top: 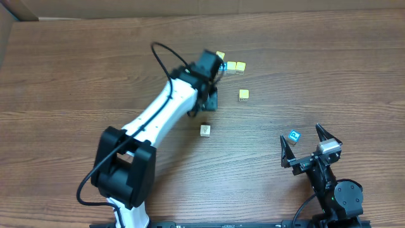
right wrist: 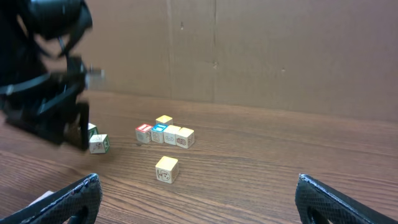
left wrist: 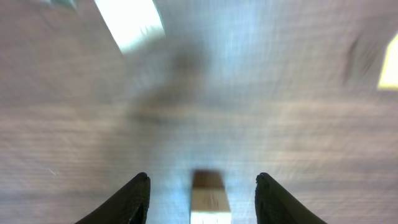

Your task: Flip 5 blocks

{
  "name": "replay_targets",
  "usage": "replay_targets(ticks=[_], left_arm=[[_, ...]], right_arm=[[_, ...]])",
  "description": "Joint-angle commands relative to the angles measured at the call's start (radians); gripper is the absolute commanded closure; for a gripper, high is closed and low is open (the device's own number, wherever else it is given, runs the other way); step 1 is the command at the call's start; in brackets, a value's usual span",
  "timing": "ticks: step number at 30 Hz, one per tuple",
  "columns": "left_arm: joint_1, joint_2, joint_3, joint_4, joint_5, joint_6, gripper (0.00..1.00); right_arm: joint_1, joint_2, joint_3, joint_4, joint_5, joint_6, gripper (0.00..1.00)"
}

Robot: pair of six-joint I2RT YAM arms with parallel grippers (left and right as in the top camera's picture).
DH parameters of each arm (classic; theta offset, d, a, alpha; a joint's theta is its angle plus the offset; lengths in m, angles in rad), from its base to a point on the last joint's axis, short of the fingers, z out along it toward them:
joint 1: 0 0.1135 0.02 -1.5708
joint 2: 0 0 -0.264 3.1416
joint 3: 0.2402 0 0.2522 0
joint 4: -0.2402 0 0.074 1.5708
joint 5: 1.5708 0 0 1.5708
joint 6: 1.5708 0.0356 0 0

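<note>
Left fingers (left wrist: 135, 200) apart; cream wooden block (left wrist: 209, 198) on the table below, touching neither.

Left arm (top: 158, 120) lies diagonally across the table (top: 63, 76), barring passage there. Block cluster (top: 231, 66) crowds its far end. Bare wood surrounds the single yellow block (top: 243, 95). Blue block (top: 294, 135) sits by the tips of the right gripper (top: 300, 132).

Three cameras: one above, two low on the wrists.
The overhead camera looks straight down on the whole tabletop (top: 76, 76), with the arm bases at the near edge. The left wrist camera hangs close over the wood, blurred, framed by the left hand (left wrist: 202, 178). The right wrist camera sits low behind the right hand (right wrist: 198, 182), facing the far cardboard wall (right wrist: 280, 50). It shares the blocks (right wrist: 169, 132) and left arm (right wrist: 43, 93) with overhead.
</note>
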Motion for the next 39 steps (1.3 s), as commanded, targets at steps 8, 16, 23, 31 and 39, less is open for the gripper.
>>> replay_targets(ticks=[8, 16, 23, 31, 39], left_arm=[[0.132, -0.013, 0.052, 0.082, -0.016, 0.079, 0.57], [0.175, -0.013, 0.052, 0.107, -0.017, 0.079, 0.57], [0.18, -0.013, 0.051, 0.195, -0.016, 0.135, 0.59], [0.178, -0.013, 0.034, 0.222, -0.017, 0.126, 0.58], [0.176, -0.013, -0.03, 0.314, 0.02, 0.124, 0.53]], right_arm=[[-0.004, -0.007, -0.01, 0.004, 0.005, -0.001, 0.0], [-0.004, -0.007, -0.01, 0.004, 0.005, -0.001, 0.0], [-0.004, -0.007, -0.01, 0.004, 0.005, -0.001, 0.0], [-0.004, -0.007, -0.01, 0.004, 0.005, -0.001, 0.0], [-0.004, -0.007, -0.01, 0.004, 0.005, -0.001, 0.0]])
